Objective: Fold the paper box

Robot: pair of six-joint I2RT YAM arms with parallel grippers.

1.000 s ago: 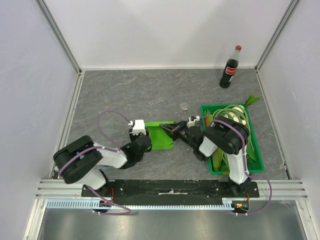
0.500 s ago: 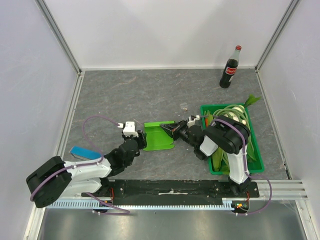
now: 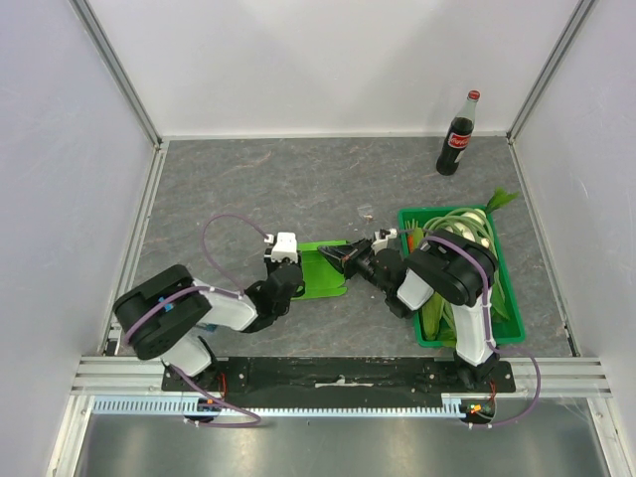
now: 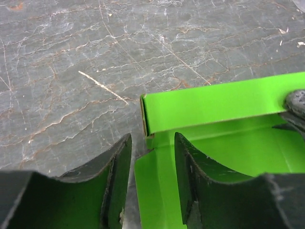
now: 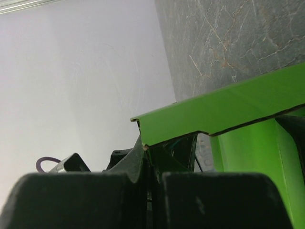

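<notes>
- Paper box (image 3: 326,274) sits on the table (image 3: 258,189) between our arms, left of the crate (image 3: 509,298). It's part-folded, with one wall standing.
- Right gripper (image 3: 346,259) is clamped on that wall's middle.
- Left gripper (image 4: 151,143) has its fingers apart, straddling the box's left edge.
- Risk: if we close the left off the crease, we crumple the corner.
- Risk: pulling against the right's pinch could tear the thin card or slip it free.

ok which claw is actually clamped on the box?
The right claw: it is shut on the raised wall of the paper box. The left claw is open, with its fingers either side of a flap, not gripping it.
</notes>
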